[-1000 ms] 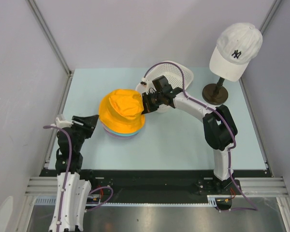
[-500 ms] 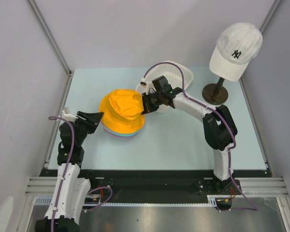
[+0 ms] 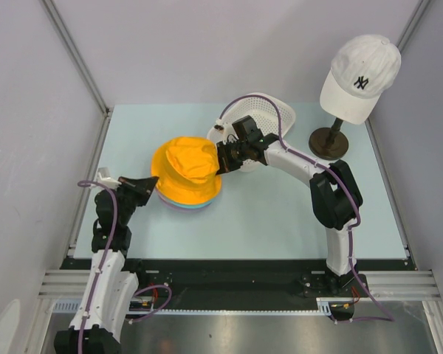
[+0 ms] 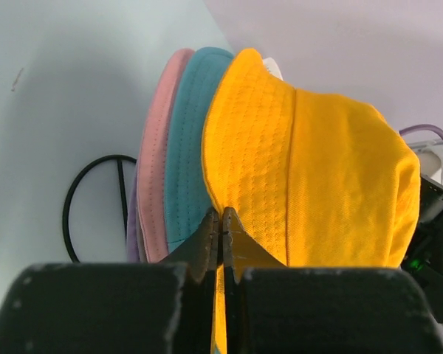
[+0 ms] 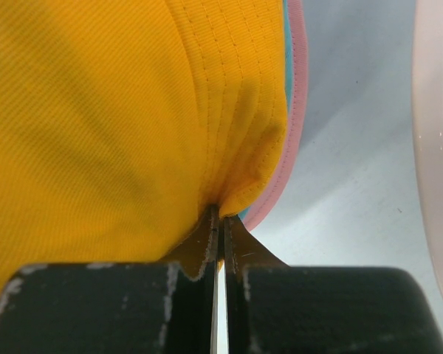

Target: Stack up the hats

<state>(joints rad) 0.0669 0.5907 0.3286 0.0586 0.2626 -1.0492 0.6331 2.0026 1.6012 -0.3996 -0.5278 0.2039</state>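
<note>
My right gripper (image 5: 217, 228) is clamped on the brim of the orange hat (image 5: 96, 110), jaws pressed together, fabric puckered at the pinch. Orange fills the left and top. Under it there's a thin edge of the teal hat (image 5: 286, 22), then the pink hat (image 5: 299, 96) brim outermost. Pale table (image 5: 354, 221) on the right, white curved rim (image 5: 437, 147) at far right.
</note>
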